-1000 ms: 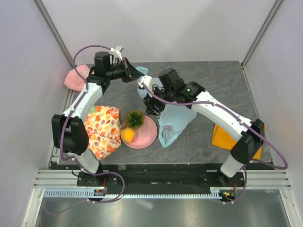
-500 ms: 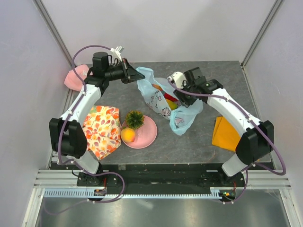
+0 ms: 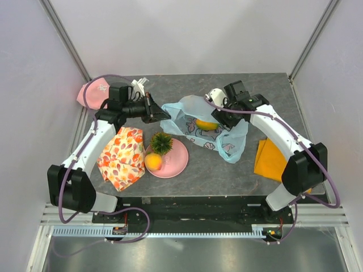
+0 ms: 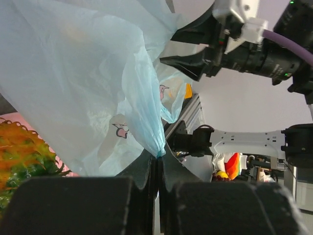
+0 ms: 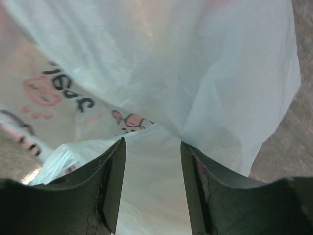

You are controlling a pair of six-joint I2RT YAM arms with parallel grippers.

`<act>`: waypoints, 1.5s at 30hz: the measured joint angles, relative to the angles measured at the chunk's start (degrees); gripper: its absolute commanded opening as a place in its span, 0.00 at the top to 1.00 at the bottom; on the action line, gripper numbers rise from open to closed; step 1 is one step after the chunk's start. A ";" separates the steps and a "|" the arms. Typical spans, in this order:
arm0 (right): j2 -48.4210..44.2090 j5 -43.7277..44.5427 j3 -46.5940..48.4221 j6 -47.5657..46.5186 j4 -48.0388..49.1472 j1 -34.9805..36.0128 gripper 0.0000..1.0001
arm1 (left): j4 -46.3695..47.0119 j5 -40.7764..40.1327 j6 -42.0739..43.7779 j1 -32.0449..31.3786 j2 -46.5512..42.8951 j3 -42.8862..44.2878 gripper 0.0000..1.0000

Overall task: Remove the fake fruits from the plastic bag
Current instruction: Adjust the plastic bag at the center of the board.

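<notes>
The light-blue plastic bag (image 3: 224,140) lies spread on the table's middle, and a yellow-green mango (image 3: 206,124) shows in its mouth. My left gripper (image 3: 160,116) is shut on the bag's left edge; in the left wrist view the film (image 4: 73,73) is bunched into the closed fingertips of that gripper (image 4: 157,161). My right gripper (image 3: 225,120) hangs over the bag's right side. In the right wrist view the right gripper (image 5: 151,142) has its jaws apart with bag film (image 5: 195,73) below and between them. The pineapple (image 3: 161,141) and the orange (image 3: 153,162) sit on a pink plate (image 3: 179,161).
A floral orange-and-white cloth (image 3: 121,157) lies left of the plate. A flat orange cloth (image 3: 269,162) lies at the right, under the right arm. A pink object (image 3: 91,93) sits at the back left corner. Walls enclose the table on three sides.
My left gripper has moved down and nearer with the bag's edge, so the bag now lies flatter and wider and the mango shows. The right gripper moved from the bag's middle to its right side.
</notes>
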 measured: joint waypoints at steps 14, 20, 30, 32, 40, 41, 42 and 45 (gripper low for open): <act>4.87 -22.71 20.46 -18.60 -9.03 2.97 0.41 | 1.33 -0.81 0.13 -0.39 6.32 8.92 0.98; 13.16 -22.75 23.78 -26.25 -14.08 4.57 0.50 | 1.68 -0.81 0.11 -0.61 7.04 8.94 0.99; 14.16 -23.87 25.88 -26.91 -15.41 7.26 0.51 | 2.29 -0.72 0.11 -0.66 8.57 10.56 0.98; 11.43 -24.55 24.35 -25.73 -13.73 8.74 0.51 | 2.73 -0.66 0.11 -0.66 8.83 10.69 0.98; 10.93 -25.77 21.73 -20.22 -8.33 10.82 0.54 | 4.11 0.74 0.07 -0.66 8.96 10.71 0.98; 11.80 -25.77 21.73 -19.52 -7.74 10.62 0.54 | 4.09 0.74 0.07 -0.66 8.96 10.71 0.98; 12.70 -25.79 21.73 -18.93 -7.28 10.32 0.54 | 4.09 0.74 0.07 -0.66 8.96 10.71 0.98; 14.67 -26.08 21.77 -17.33 -6.43 9.68 0.54 | 4.07 0.76 0.11 -0.66 8.96 10.71 0.98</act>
